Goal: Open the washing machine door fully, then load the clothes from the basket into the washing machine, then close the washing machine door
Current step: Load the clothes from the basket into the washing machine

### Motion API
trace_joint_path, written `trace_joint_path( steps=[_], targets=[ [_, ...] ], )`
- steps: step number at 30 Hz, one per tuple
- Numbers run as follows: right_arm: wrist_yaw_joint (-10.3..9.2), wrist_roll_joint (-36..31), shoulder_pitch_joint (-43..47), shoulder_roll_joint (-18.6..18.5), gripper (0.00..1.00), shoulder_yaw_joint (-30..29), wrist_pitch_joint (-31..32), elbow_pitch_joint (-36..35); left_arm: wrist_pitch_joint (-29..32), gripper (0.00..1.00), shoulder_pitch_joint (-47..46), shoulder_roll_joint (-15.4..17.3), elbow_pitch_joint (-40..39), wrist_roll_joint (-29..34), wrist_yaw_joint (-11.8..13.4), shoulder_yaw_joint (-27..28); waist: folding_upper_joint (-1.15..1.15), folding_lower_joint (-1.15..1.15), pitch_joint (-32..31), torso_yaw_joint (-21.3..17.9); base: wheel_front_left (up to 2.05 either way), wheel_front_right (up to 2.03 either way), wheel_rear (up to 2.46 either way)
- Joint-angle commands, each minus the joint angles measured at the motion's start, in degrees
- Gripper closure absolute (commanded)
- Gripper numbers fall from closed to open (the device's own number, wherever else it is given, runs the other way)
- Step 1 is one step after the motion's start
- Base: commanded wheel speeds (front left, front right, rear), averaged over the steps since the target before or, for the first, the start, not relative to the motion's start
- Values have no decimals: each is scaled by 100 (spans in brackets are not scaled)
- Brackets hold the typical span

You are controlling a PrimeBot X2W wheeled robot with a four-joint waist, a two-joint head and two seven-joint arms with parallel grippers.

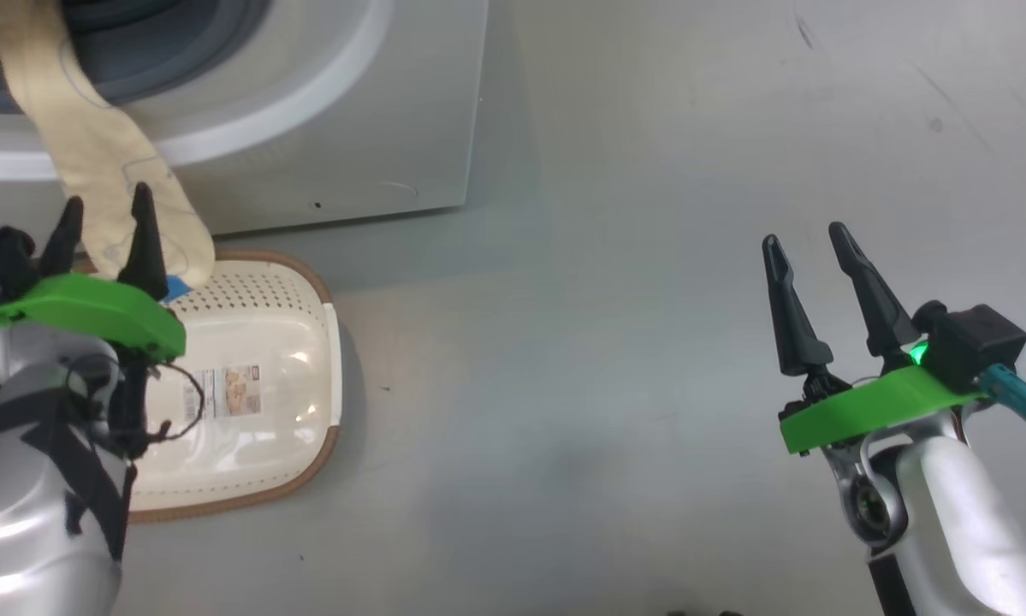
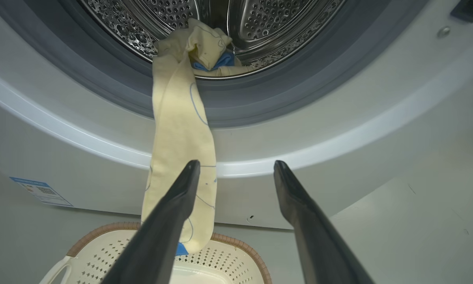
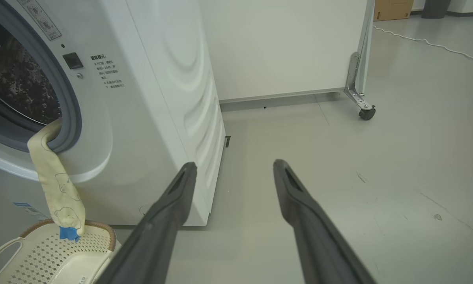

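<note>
The left claw [image 1: 107,205], spread wide and empty at the frame's lower left, pointed at the clothes [image 1: 93,145], a long strip hanging from the washing machine [image 1: 350,103] at upper left down to the basket [image 1: 311,282], while the right claw [image 1: 803,235], equally wide, stood well apart.

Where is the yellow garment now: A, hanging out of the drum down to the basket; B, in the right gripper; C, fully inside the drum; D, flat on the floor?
A: the garment trails from the drum over the grey seal, its blue tip above the basket.
</note>
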Motion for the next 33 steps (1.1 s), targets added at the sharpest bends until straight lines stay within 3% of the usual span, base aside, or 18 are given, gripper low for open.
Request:
trace_joint_path(
  steps=[1, 14, 33],
  targets=[
    [0, 65, -171, -27, 0, 137, -39, -220, 63, 0, -347, 330, 7, -16, -16, 190, 0, -2, 336, -242, 0, 0, 0],
    [0, 406, -402, -27, 0, 323, -39, -303, 399, 0, -1643, 676, 1376, -86, 33, 174, 0, -2, 917, -704, 0, 0, 0],
    [0, 675, -484, -27, 0, 470, -39, -374, 145, 0, -2695, 1186, 2911, -36, 564, 192, 0, -2, 1314, -1074, 0, 0, 0]
  ],
)
